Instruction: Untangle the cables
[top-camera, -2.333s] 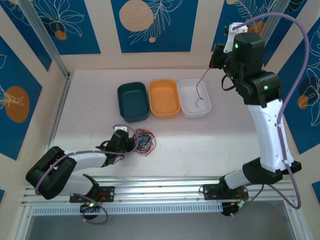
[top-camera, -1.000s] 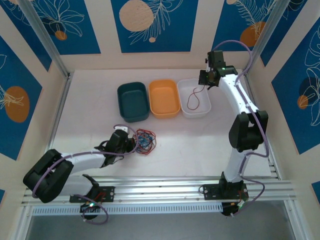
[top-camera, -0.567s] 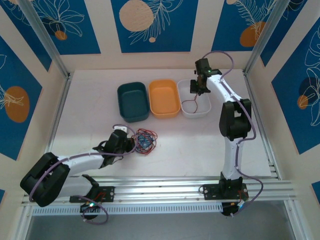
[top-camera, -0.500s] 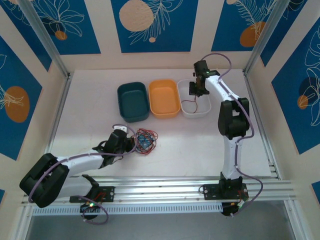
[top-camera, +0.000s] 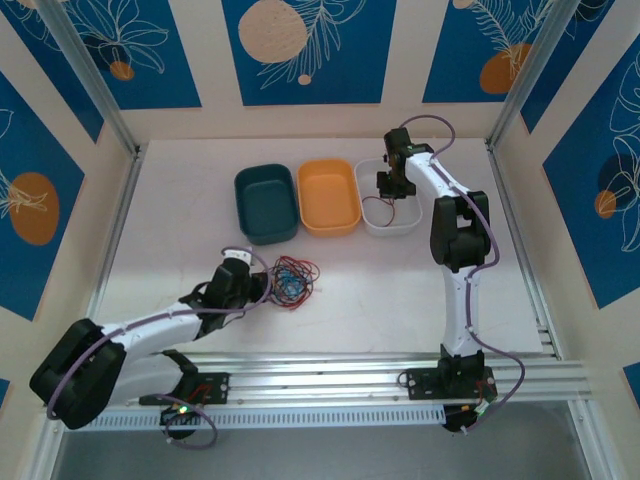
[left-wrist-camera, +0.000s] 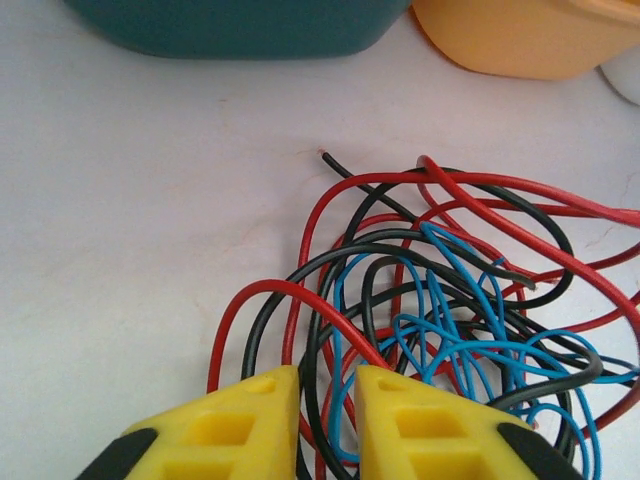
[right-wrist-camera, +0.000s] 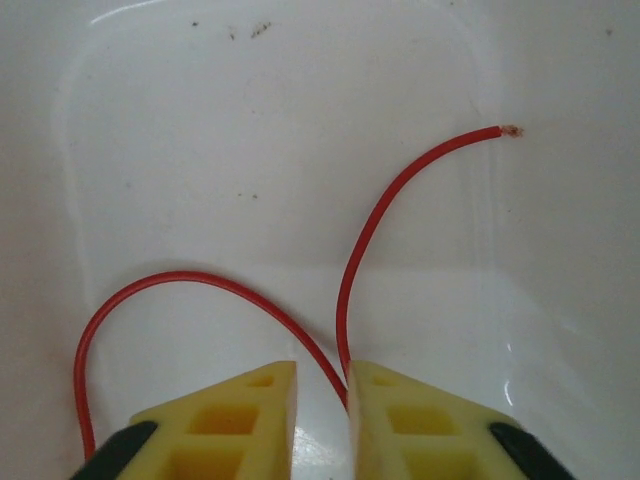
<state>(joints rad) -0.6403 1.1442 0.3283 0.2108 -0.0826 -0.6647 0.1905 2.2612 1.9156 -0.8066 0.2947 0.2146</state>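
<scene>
The cables (top-camera: 292, 280) form a tangle of red, black and blue wires on the table, seen close up as the tangle (left-wrist-camera: 450, 300) in the left wrist view. My left gripper (top-camera: 262, 287) is at the tangle's left edge. Its jaws (left-wrist-camera: 328, 375) stand slightly open, with a black and a blue strand running loosely through the gap. One separate red cable (right-wrist-camera: 350, 260) lies on the floor of the white bin (right-wrist-camera: 250, 120). My right gripper (right-wrist-camera: 322, 368) is low inside that bin (top-camera: 388, 231), narrowly open, and the red cable passes between its fingertips, touching the right one.
A teal bin (top-camera: 266, 203) and an orange bin (top-camera: 329, 195) stand left of the white one along the back. In the left wrist view the teal bin (left-wrist-camera: 240, 25) and orange bin (left-wrist-camera: 530, 40) sit just beyond the tangle.
The right arm came down and in, lowering the red cable into the white bin, and its jaws parted. The left jaws also parted slightly at the tangle.
</scene>
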